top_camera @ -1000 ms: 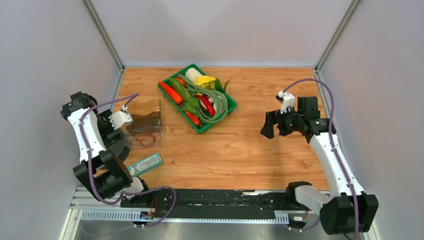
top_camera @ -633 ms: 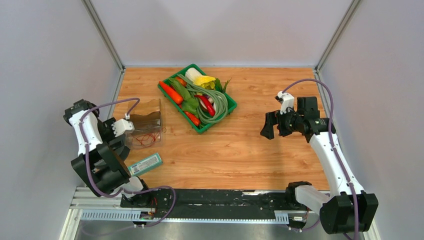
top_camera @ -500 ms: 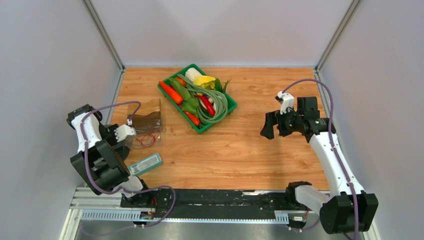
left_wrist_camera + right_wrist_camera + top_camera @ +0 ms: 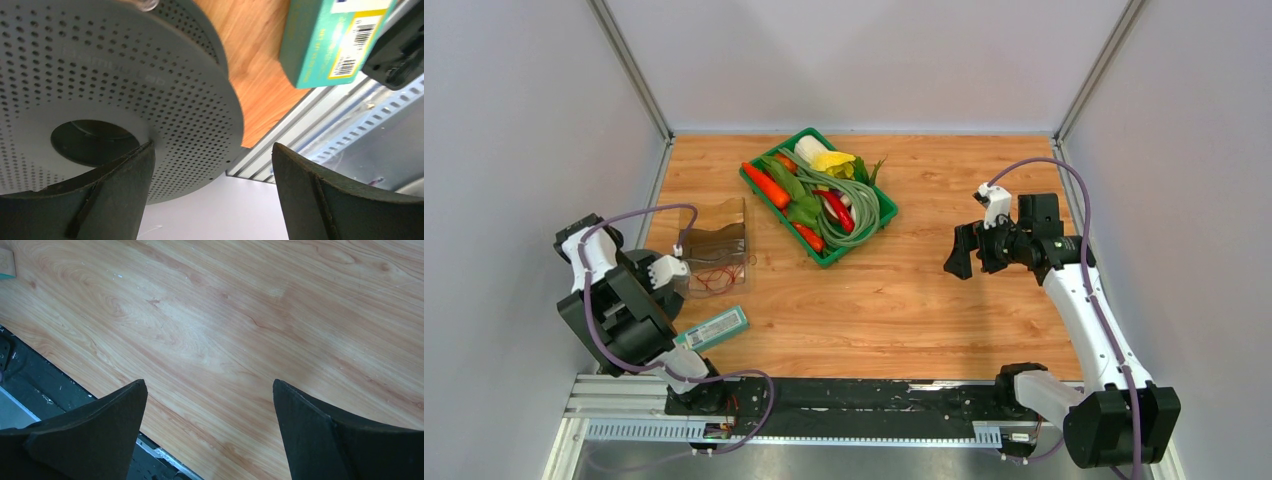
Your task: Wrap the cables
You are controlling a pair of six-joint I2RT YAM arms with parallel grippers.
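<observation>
Wire (image 4: 711, 279), thin and red, in a loose tangle at the left side of the desk (image 4: 924, 300). Lies within the outline of a clear plastic tub (image 4: 724, 225); inside it or under it, cannot tell. Not wound on anything. Just nearer the arms, a teal box (image 4: 714, 327) flat on the wood, its barcode label plain in the left wrist view.

Left fingers (image 4: 115, 200) spread wide and grasping nothing, low at the desk's left edge, close beside the tub and the tangle. Right behind one of them, a grey disc (image 4: 150, 75) dotted with small holes, with a round opening at its middle.

Right fingers (image 4: 325, 440) likewise spread wide and empty, above bare wood on the right half of the desk, well apart from the wire.

Farther back, left of centre, a green tray (image 4: 824, 262) of vegetables.
</observation>
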